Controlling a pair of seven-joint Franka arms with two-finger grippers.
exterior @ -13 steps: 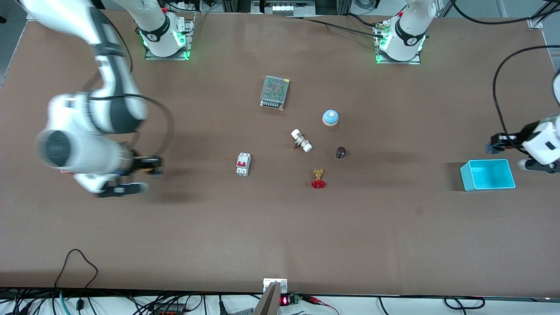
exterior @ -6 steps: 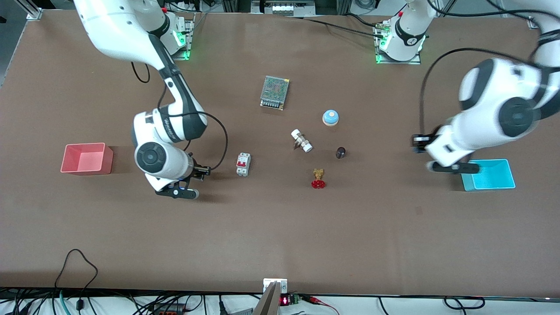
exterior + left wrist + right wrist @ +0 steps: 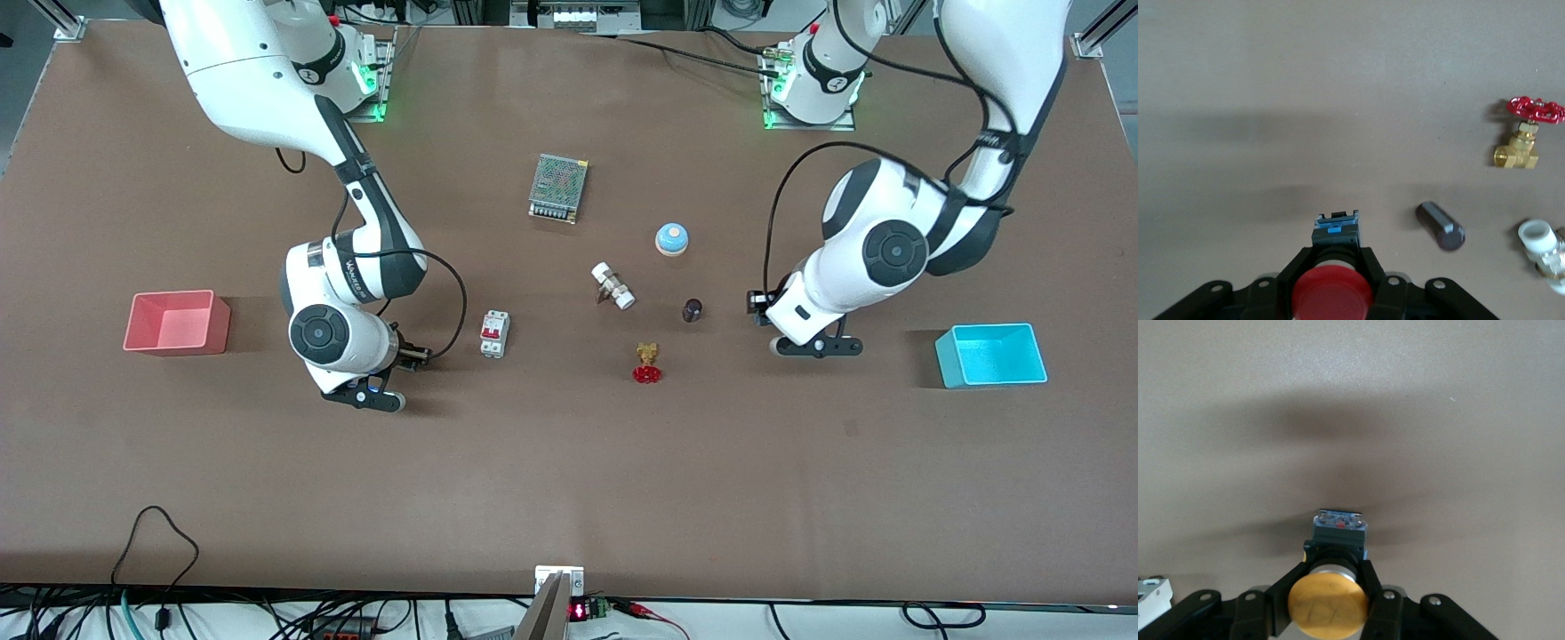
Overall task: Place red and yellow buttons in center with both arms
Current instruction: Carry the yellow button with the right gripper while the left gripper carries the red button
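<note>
My left gripper [image 3: 757,303] is shut on the red button [image 3: 1331,297]. It holds the button low over the brown tabletop [image 3: 569,427], beside a dark cylinder [image 3: 693,309], toward the left arm's end. In the left wrist view the black fingers [image 3: 1373,261] clamp the button's neck. My right gripper [image 3: 416,356] is shut on the yellow button [image 3: 1328,608]. It holds the button low over the table beside a white circuit breaker [image 3: 494,333], toward the right arm's end. In the right wrist view its fingers [image 3: 1367,577] grip below the cap.
Around the table's middle lie a metal power supply [image 3: 558,187], a light-blue domed button [image 3: 672,238], a white pipe fitting [image 3: 613,285] and a brass valve with a red handwheel [image 3: 647,363]. A pink bin [image 3: 176,322] and a cyan bin [image 3: 989,354] stand at the two ends.
Both arms have swung in from the bins toward the middle. The right gripper is now beside the breaker. The left gripper is now beside the dark cylinder. The pink bin is uncovered.
</note>
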